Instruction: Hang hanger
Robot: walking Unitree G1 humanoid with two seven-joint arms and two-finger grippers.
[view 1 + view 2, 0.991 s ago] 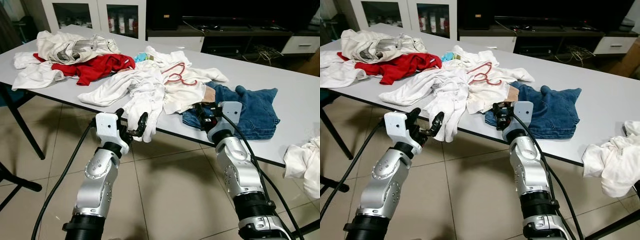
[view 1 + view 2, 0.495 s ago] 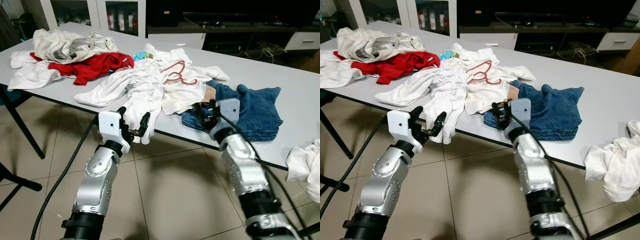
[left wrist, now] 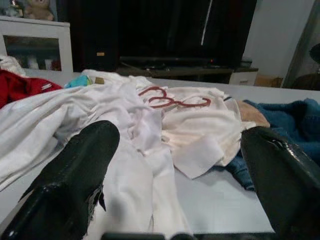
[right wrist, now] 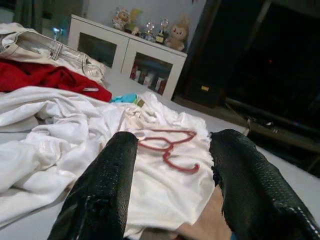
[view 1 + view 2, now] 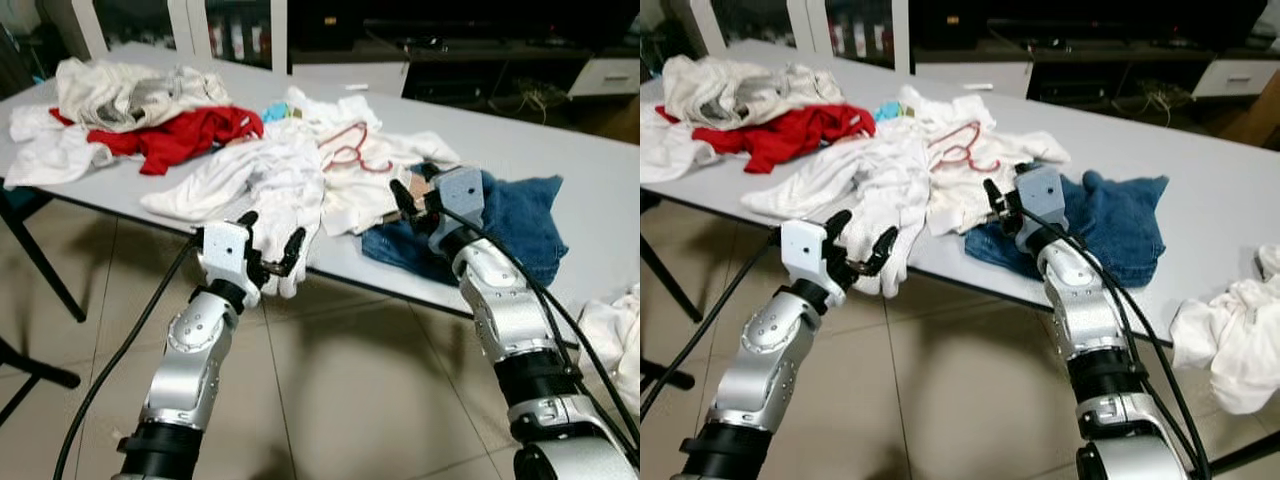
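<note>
left gripper (image 5: 268, 244): raised, fingers spread | right gripper (image 5: 412, 196): extended forward, fingers parted

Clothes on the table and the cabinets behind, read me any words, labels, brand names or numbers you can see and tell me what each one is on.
None can be read.
White garments, red garment, blue jeans: no print or label shows.
Red hanger: plain, no marking.
Items behind the cabinet glass: too small and blurred to read.
</note>
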